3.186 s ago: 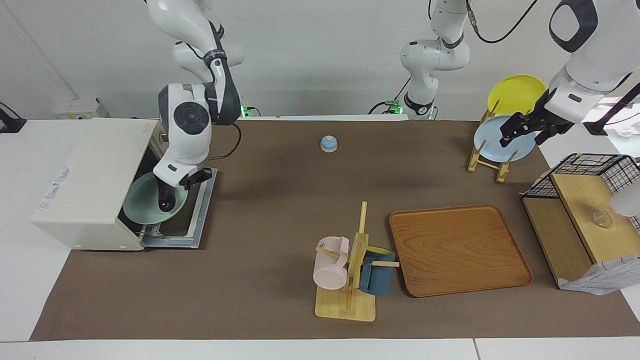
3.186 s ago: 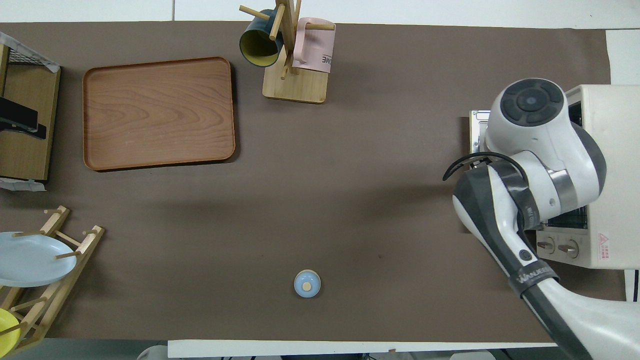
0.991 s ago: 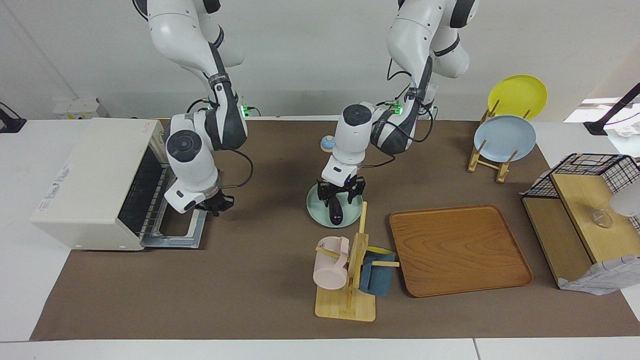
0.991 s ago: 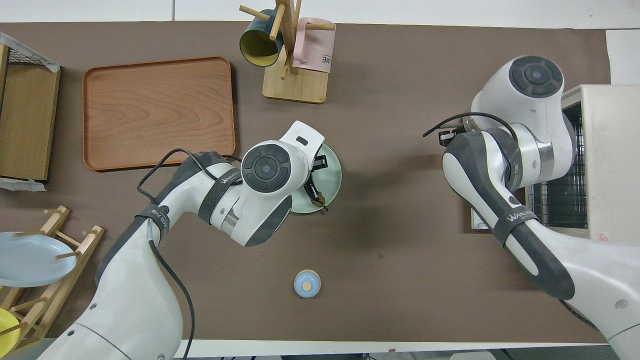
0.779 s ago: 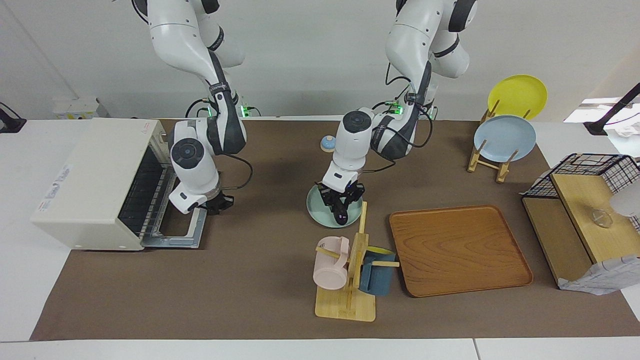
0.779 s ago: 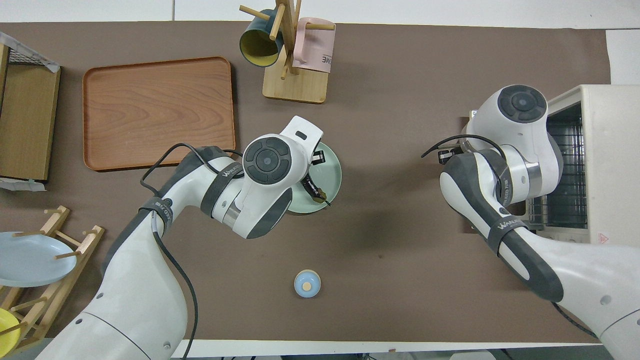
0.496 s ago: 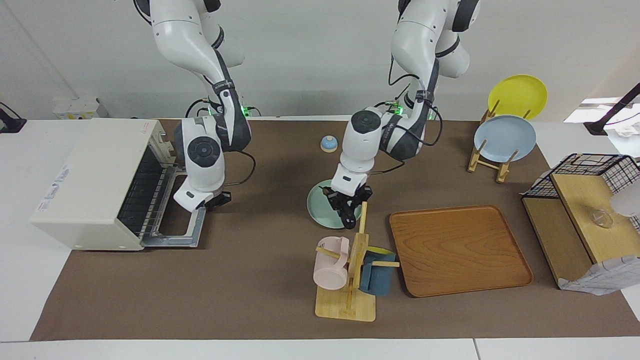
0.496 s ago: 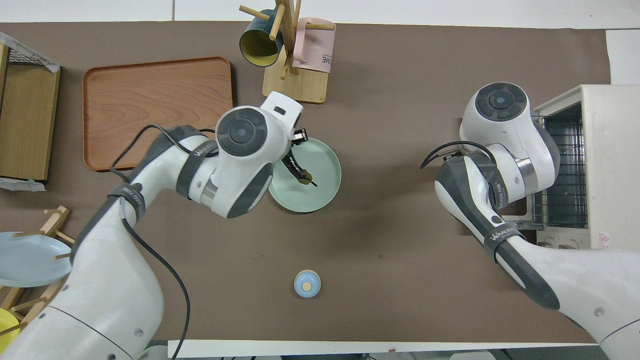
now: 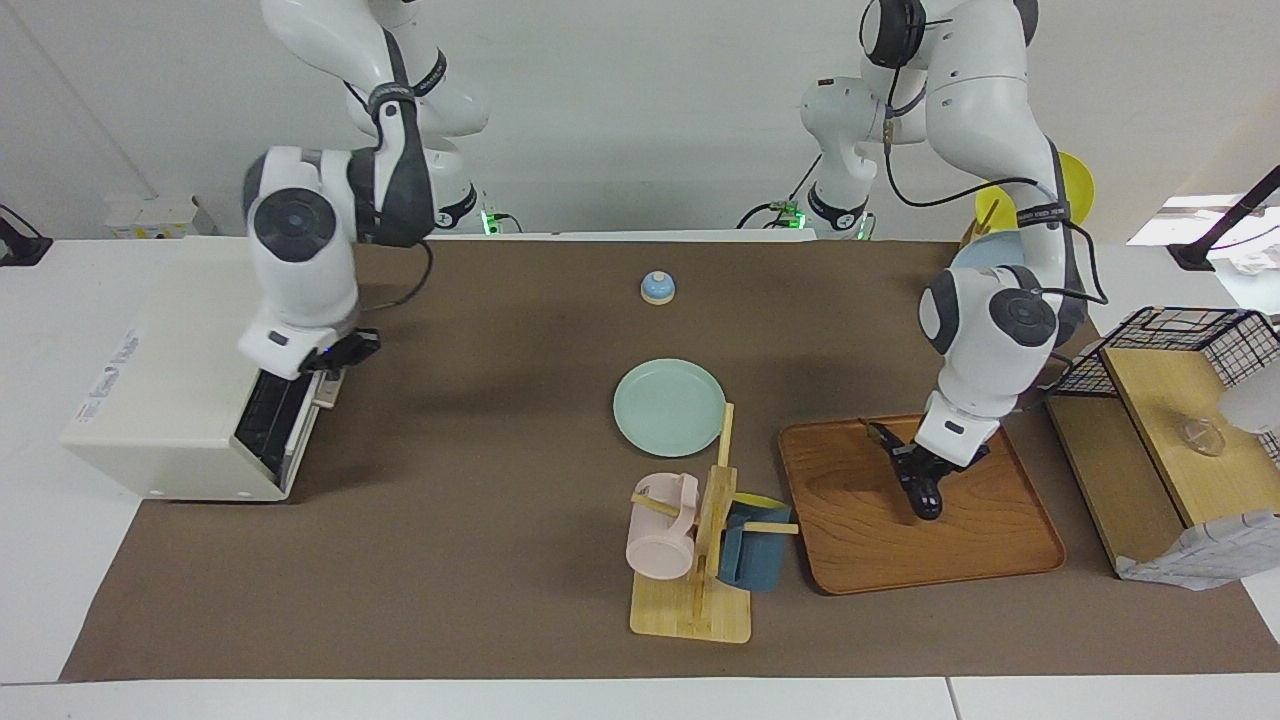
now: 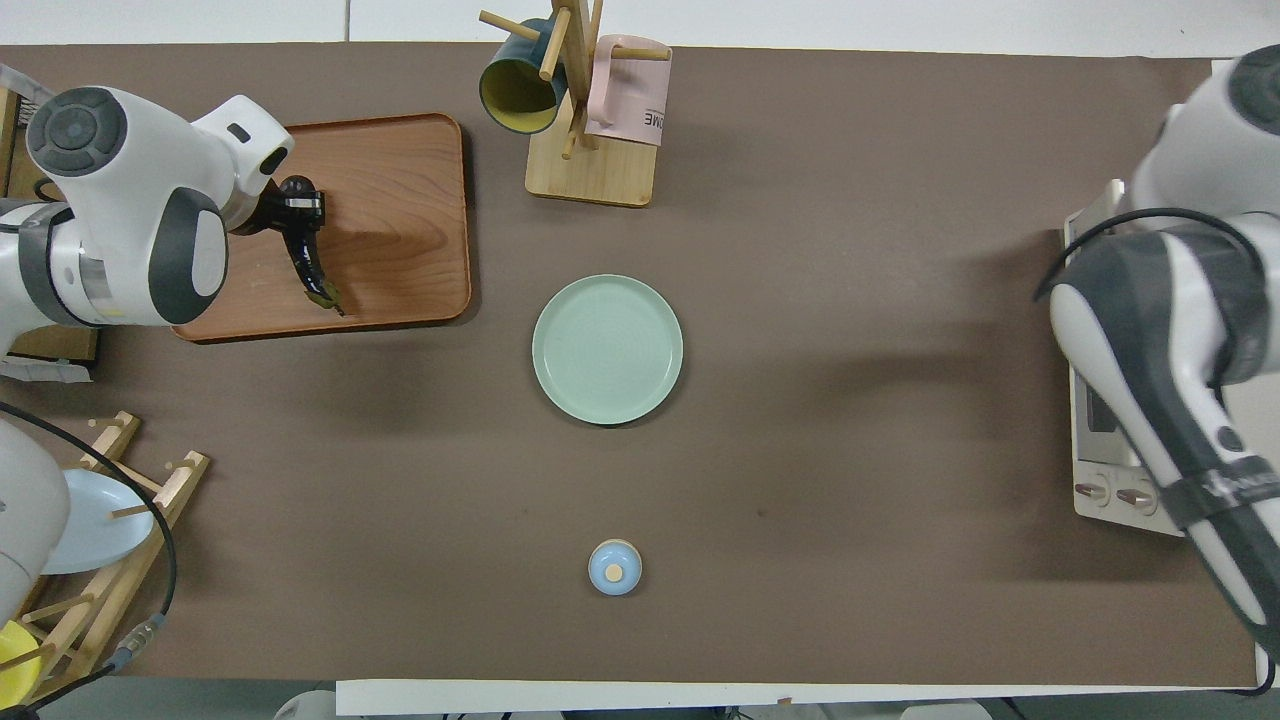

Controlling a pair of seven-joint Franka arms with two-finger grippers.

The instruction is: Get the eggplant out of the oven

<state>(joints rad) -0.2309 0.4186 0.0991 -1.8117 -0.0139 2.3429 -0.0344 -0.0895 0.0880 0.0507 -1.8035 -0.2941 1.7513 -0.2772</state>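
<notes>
Now eggplant (image 9: 912, 480) (image 10: 305, 265) sits in the left tool (image 9: 925, 487) (image 10: 293, 215), clamped between the fingers over the wooden tray (image 9: 1000, 560) (image 10: 400, 200), stem tip pointing toward the robots; can't tell if its lower end touches the tray surface. Tray lies on the desk (image 9: 450, 560) (image 10: 850, 400) toward the left arm's end. Pale green plate (image 9: 668, 407) (image 10: 607, 350) is bare, mid-desk, nearer the robots than the mug rack (image 9: 700, 560) (image 10: 590, 150), which carries a pink mug (image 9: 660, 527) (image 10: 625, 95) and a dark blue mug (image 9: 752, 555) (image 10: 515, 85); rack stands just beside the tray. Small blue bell (image 9: 657, 287) (image 10: 614, 567) sits nearer the robots than the plate, well apart from it. Oven (image 9: 190, 370) (image 10: 1110, 460) is at the right arm's end, door tipped up almost shut. Right tool (image 9: 335, 350) is at the door's top edge, touching or just beside it; can't tell whether its fingers are open or closed. Plate stand with a light blue plate (image 10: 85, 520) and a yellow plate (image 9: 1080, 180) (image 10: 12, 675) is at the left arm's end near the robots, partly hidden by the left arm in the facing view. Wire basket (image 9: 1170, 345) and wooden shelf unit (image 9: 1160, 450) are at the desk edge beside the tray.
</notes>
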